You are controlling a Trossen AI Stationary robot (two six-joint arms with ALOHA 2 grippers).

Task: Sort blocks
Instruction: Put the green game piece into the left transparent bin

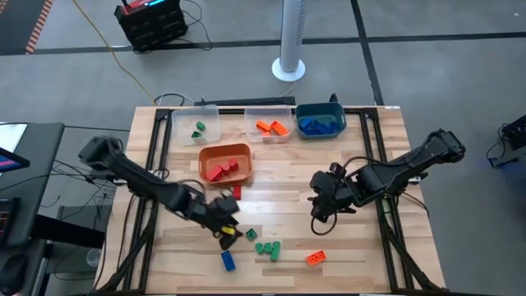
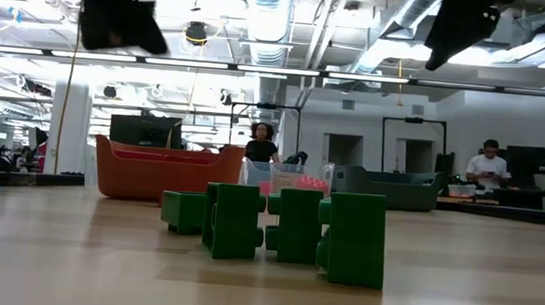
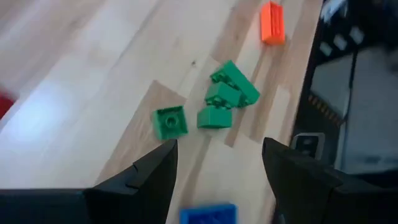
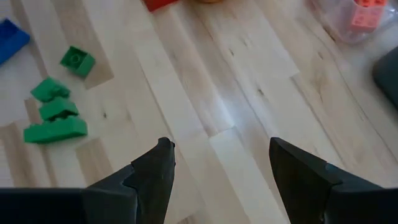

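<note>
Loose blocks lie flat on the wood near the table's near edge: a single green block (image 1: 251,235) (image 3: 169,121), a cluster of three green blocks (image 1: 269,248) (image 3: 227,96) (image 4: 55,115), a blue block (image 1: 228,261) (image 3: 208,213) and an orange block (image 1: 316,257) (image 3: 272,22). A red block (image 1: 237,191) lies by the orange bin. My left gripper (image 1: 228,228) (image 3: 217,149) hangs open just left of the green blocks, holding nothing. My right gripper (image 1: 319,215) (image 4: 221,146) is open over bare wood to their right.
Along the far edge stand a clear bin with two green blocks (image 1: 197,123), a clear bin with orange blocks (image 1: 269,125) and a teal bin with blue blocks (image 1: 320,122). An orange bin with red blocks (image 1: 226,162) sits mid-table. People stand in the room behind.
</note>
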